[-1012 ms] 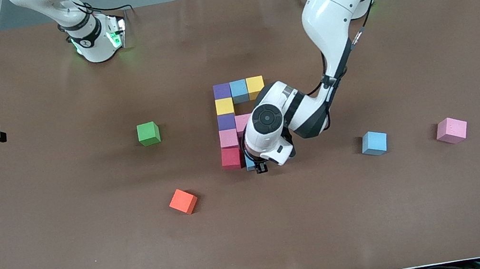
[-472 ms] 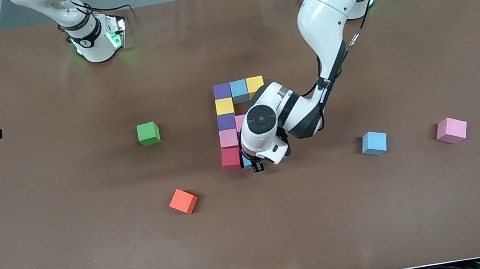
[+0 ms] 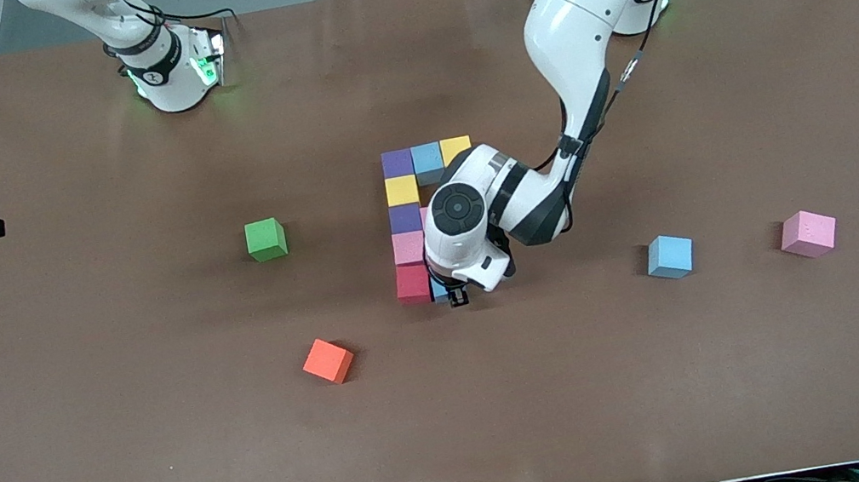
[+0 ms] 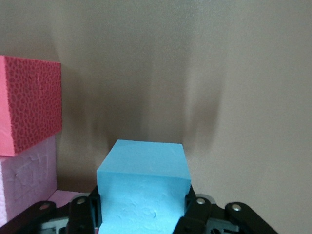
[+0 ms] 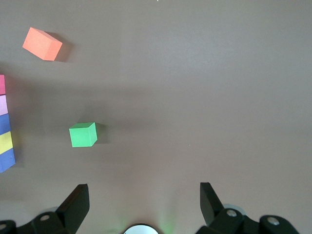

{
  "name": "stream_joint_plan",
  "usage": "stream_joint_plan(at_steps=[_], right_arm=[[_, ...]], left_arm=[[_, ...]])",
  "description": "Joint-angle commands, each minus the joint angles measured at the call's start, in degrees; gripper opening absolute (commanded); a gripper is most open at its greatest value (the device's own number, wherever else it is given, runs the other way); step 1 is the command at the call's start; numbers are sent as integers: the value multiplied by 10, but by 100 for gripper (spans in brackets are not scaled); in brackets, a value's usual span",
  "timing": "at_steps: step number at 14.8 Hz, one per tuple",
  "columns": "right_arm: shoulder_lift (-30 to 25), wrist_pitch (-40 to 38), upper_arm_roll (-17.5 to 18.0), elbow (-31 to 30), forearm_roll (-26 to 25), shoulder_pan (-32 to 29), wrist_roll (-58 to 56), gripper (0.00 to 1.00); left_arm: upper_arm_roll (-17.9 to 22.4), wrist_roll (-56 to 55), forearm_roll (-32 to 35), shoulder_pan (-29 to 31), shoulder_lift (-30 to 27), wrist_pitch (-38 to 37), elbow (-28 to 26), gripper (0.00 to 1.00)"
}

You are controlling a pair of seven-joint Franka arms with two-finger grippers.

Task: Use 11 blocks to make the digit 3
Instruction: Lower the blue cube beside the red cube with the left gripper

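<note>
left arm: reaches from its base out to the middle of the brown table, wrist bent downward
left gripper (image 4: 141,222): low at the tabletop, black fingers (image 4: 83,214) clamped on a light blue foam cube (image 4: 144,190)
right arm: waits, drawn back over its end of the table
right gripper (image 5: 141,204): aloft, fingers spread wide, holding nothing

left gripper (image 3: 451,296): mostly hidden under the left arm's wrist in the front view; fingertips in sight beside the cube in the left wrist view
held light blue cube (image 4: 143,191): only a sliver shows in the front view; lower part cut off in the wrist view
pink cube (image 3: 424,214) in the figure's middle row: nearly all covered by the arm
right gripper (image 5: 141,204): at the left edge of the front view
figure's column (image 5: 5,131): cut by the right wrist view's edge
</note>
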Motion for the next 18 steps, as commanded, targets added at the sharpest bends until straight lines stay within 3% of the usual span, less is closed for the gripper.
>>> stream_joint_plan(at_steps=[1,5,7,9,10,18], right_arm=[[-68,35,-8,-81,-6,7,-1,100],[-85,19,-8,-81,-5,9,0,100],[-94,9,-6,-79,-3,7,0,100],[-100,5,-6,-77,-2,4,0,100],[-99,2,-6,-71,-1,4,0,100],[-115,-26,-2,-67,1,5,2,100]], left_arm=[[13,-3,-11,-14,23,19,20,6],[14,-2,-10,-14,23,24,18,11],[14,-2,-9,-14,22,23,16,28],[14,1,-8,-11,20,23,13,66],[15,4,-3,-13,18,22,12,100],[10,20,11,-9,-60,-63,2,100]])
